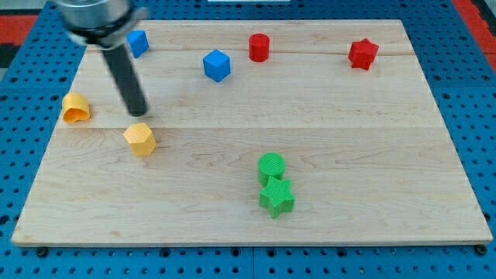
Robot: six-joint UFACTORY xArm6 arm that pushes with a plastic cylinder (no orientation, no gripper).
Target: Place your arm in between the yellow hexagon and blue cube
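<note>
Camera view: I carry no gripper, only a dark rod, so nothing is open, shut or held. My tip (139, 113) rests on the wooden board (349, 147), toward the view's left.

Just below my tip, very near it and possibly touching, sits the yellow hexagon (140, 139). The blue cube (217, 65) lies up and to the right of my tip, well apart from it. A second blue block (138, 43) sits above my tip near the board's top edge, partly behind the rod. To the left of my tip is an orange block (76, 107) at the board's left edge. Farther right along the top are a red cylinder (259, 47) and a red star (363, 53). Down and to the right are a green cylinder (271, 165) and a green star (277, 196), touching each other.

In my judgement I am close to the hexagon but not yet clearly between the two. The risk is this: sliding right from so near could clip the hexagon and shift it. Mistaking the nearer blue block for the cube would also leave me in the wrong gap.
</note>
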